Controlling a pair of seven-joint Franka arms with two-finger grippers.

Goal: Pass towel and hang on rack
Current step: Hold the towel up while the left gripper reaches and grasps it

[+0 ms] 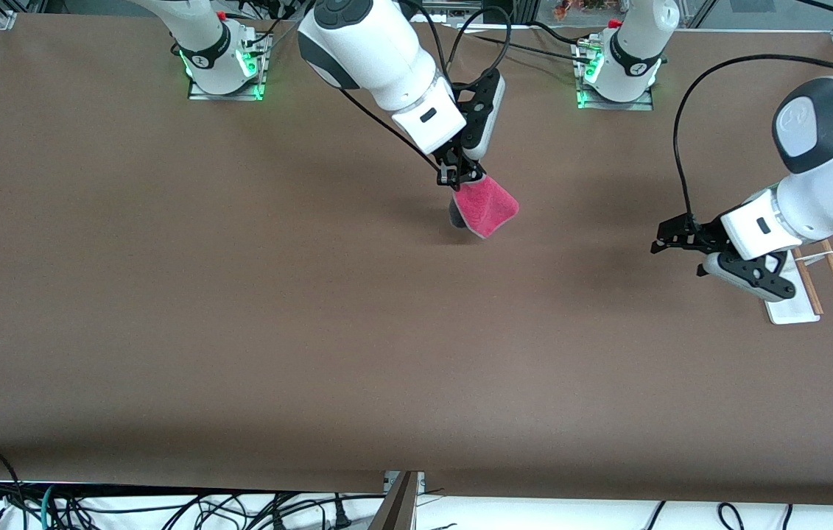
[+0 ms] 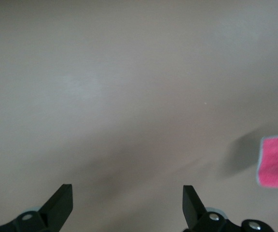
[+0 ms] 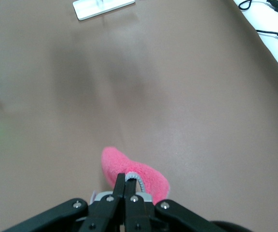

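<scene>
The right claw was clenched on one corner of the towel, a fuzzy pink-red square hanging limp just below it over the table. The left claw was moving, jaws spread, just beside the rack, whose thin wooden rods rose from a flat white base. A good pass would likely present a free edge.

The left end effector hides part of the rack.

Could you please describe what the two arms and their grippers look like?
Both arms have glossy white shells with dark grey joint caps and black cables looping alongside. The left gripper and right gripper are black, with thin flat jaws. Green lights glow at both bases.
</scene>
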